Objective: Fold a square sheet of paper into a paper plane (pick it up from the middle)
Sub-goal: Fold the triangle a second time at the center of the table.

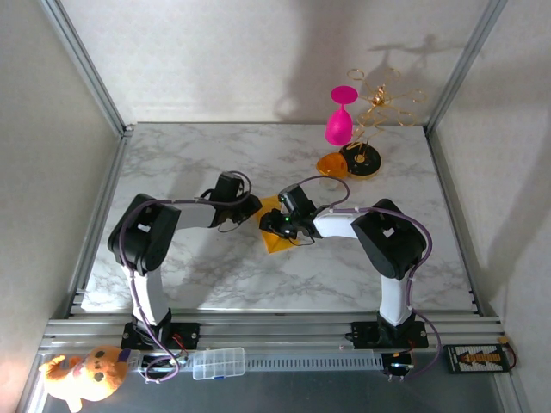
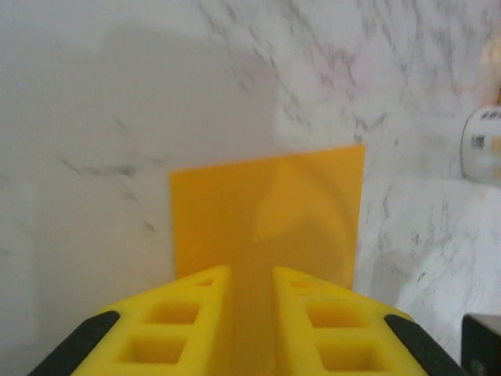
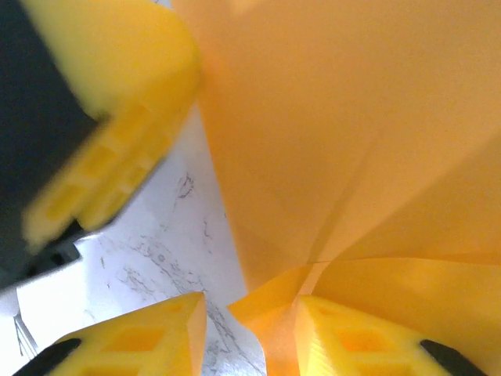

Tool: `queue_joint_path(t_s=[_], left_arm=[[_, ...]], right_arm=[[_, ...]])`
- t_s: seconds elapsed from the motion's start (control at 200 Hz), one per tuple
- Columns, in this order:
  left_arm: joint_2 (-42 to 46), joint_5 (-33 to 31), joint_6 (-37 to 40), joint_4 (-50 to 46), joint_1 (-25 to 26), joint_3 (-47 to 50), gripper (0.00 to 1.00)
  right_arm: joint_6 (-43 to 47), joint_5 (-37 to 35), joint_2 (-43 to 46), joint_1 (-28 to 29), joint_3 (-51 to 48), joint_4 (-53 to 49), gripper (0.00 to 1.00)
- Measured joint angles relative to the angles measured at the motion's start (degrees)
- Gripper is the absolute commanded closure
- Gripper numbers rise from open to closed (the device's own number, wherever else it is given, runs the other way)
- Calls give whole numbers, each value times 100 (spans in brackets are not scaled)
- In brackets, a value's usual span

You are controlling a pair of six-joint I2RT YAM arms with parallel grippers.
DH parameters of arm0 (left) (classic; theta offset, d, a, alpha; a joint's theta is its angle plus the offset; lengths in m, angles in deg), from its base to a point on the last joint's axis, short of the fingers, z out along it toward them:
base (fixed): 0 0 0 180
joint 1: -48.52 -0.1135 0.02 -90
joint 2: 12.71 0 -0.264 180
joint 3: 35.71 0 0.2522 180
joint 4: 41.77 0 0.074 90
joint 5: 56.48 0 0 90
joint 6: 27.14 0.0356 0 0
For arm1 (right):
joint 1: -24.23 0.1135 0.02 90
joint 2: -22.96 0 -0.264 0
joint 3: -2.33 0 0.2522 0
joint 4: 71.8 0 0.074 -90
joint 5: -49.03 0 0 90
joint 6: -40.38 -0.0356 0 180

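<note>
The square sheet of paper (image 1: pixel 275 243) lies mid-table between both arms, one edge by the nearly closed left gripper (image 2: pixel 251 276), its raised crease running straight ahead between the half-open fingers of the right gripper (image 3: pixel 250 317)

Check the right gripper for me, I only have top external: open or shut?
Observer: Open. In the right wrist view the right gripper has a crumpled corner of the square sheet of paper lying between its spread fingers.
Operator: Any creases?
Observer: Yes, crease lines fan out from a point just above that corner.
Operator: Left side?
Observer: In the left wrist view the left gripper has its fingers narrowly apart and paper shows through the gap. I can't tell if it pinches.
</note>
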Motion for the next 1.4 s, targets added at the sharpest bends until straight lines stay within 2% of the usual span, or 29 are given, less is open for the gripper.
queue_joint_path(t_s=[0.155, 0.34, 0.556, 0.666, 0.731, 0.946, 1.232, 1.402], left_arm=[[393, -157, 33, -234, -313, -15, 77], [927, -160, 44, -332, -271, 72, 78], [1123, -127, -20, -337, -28, 415, 80], [1123, -118, -66, -343, 105, 562, 80], [1123, -101, -87, -332, 155, 623, 80], [1123, -101, -229, -295, 162, 785, 81], [1121, -4, -282, -284, 199, 796, 82], [1086, 55, -284, -289, 404, 793, 86]], right_arm=[[0, 4, 0, -2, 7, -13, 66], [22, -33, -7, -7, 7, -59, 69], [31, 7, -15, -37, 7, -59, 68], [68, 48, -15, -42, 7, -28, 60], [85, 96, -15, -44, 7, 0, 60], [221, 127, -15, -76, -101, 107, 77], [363, 177, -17, -170, -293, 350, 90], [391, 225, -37, -205, -313, 369, 98]])
